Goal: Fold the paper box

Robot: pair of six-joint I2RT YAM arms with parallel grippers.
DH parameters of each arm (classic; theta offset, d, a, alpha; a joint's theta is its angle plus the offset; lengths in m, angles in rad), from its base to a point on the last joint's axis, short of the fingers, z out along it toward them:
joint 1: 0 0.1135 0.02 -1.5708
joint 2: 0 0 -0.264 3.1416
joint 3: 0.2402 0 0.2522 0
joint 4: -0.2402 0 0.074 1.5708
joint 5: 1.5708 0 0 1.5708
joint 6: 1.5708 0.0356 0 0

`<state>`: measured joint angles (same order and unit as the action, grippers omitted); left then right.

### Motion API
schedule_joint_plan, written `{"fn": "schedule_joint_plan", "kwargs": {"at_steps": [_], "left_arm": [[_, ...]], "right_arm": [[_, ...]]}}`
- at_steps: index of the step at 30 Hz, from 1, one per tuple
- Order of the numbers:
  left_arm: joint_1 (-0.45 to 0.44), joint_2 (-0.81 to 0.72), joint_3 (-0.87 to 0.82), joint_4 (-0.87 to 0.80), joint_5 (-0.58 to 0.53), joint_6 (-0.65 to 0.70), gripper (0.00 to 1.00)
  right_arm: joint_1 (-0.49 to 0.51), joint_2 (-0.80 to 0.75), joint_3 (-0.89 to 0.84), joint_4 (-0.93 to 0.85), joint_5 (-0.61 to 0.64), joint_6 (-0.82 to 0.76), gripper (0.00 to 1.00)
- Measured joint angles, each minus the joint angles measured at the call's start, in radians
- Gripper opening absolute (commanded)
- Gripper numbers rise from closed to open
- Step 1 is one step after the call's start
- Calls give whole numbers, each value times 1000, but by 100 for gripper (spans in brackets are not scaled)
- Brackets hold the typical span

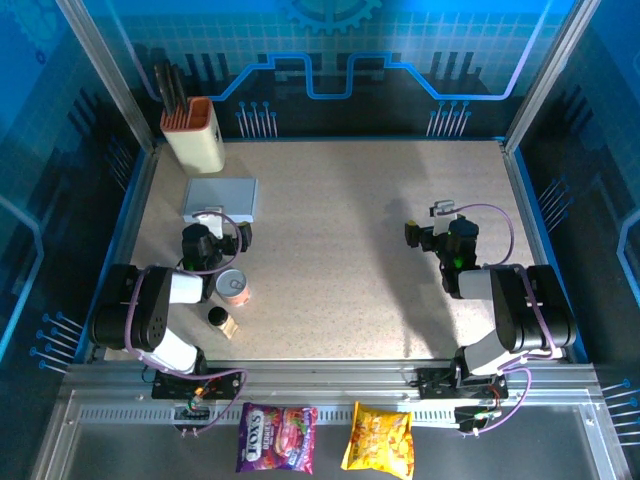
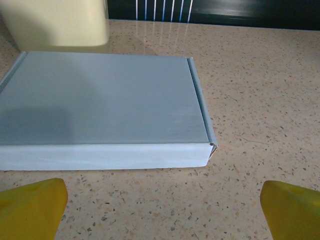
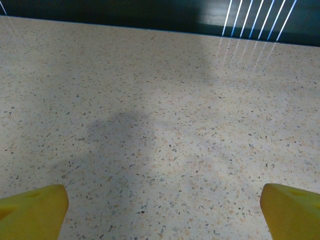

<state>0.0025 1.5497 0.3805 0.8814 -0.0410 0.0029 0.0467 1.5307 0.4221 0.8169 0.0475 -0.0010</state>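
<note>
Lying flat at far left of the speckled table (image 1: 350, 250), the paper box (image 1: 220, 198) was a closed, shallow grey rectangle. Left wrist — smooth matte lid, creased side flap; left gripper (image 2: 162, 212) spread wide just before it. Right wrist — right gripper (image 3: 162, 212) spread over bare flecked surface.

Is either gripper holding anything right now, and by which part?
Nothing is held. The left gripper is open, just short of the box and not touching it. The right gripper is open over bare table.
</note>
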Motion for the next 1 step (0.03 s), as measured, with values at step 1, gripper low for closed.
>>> {"fn": "schedule_joint_plan", "kwargs": {"at_steps": [1], "left_arm": [[0,0,0,0,0,0,100]], "right_arm": [[0,0,0,0,0,0,99]]}}
